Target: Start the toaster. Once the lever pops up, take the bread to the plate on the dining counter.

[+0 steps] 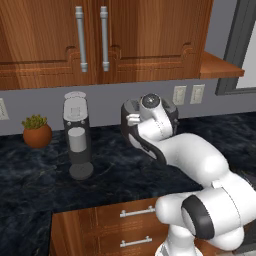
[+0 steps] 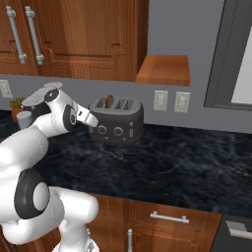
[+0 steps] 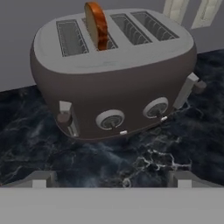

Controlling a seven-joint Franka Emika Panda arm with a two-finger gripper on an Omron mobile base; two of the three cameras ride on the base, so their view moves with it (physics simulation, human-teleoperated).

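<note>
The gripper, fingers spread and holding nothing, hovers just in front of the toaster, so the starting step seems to be in hand. The lever, low on its front's left end, needs pressing down next. The toaster's long axis runs along the wall, knobs facing the gripper; the bread stands upright in a slot.

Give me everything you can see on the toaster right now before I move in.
The toaster is a squat, rounded, dark grey body with a lighter silver top holding four slots. The bread stands upright in one slot, its top poking out. The front carries two round knobs and a lever near each end. It sits upright on the black marbled counter against the grey wall, to the left of two wall outlets. The claw is in front of it, apart, fingers spread.
</note>
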